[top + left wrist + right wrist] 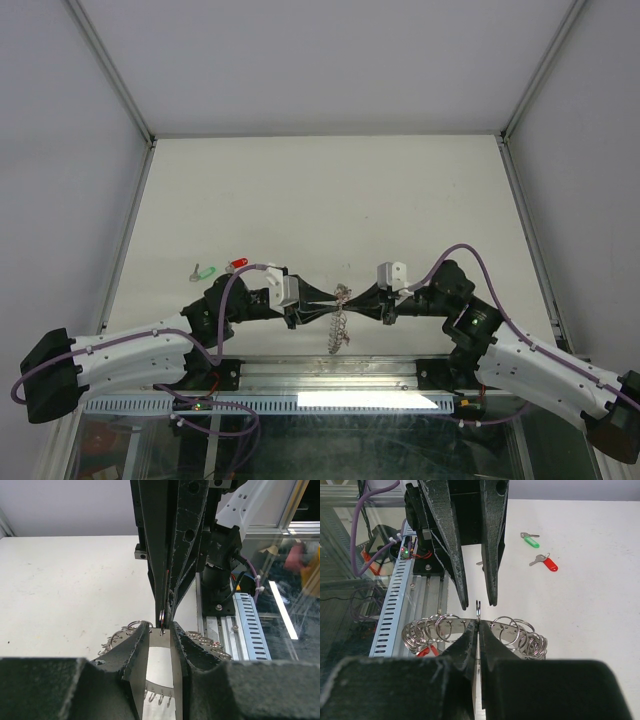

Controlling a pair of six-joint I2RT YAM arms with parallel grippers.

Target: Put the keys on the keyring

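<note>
The keyring (342, 325) hangs on edge between my two grippers near the table's front edge. It is a flat grey band fringed with small split rings (510, 630). My right gripper (354, 304) is shut at the ring's top rim on a small split ring (478, 608). My left gripper (326, 306) faces it with jaws apart; the band (160, 692) shows through the gap, and the fingertips (465, 602) flank the split ring without touching it. A green key (205, 271) and a red key (238, 264) lie on the table to the left. A red piece (422, 651) shows under the ring.
A metal rail (330, 375) runs along the near table edge below the grippers, with a slotted cable duct (395, 605) and wiring beside it. Enclosure walls stand at the left, right and back. The green key (531, 541) and red key (549, 563) lie beyond the left arm.
</note>
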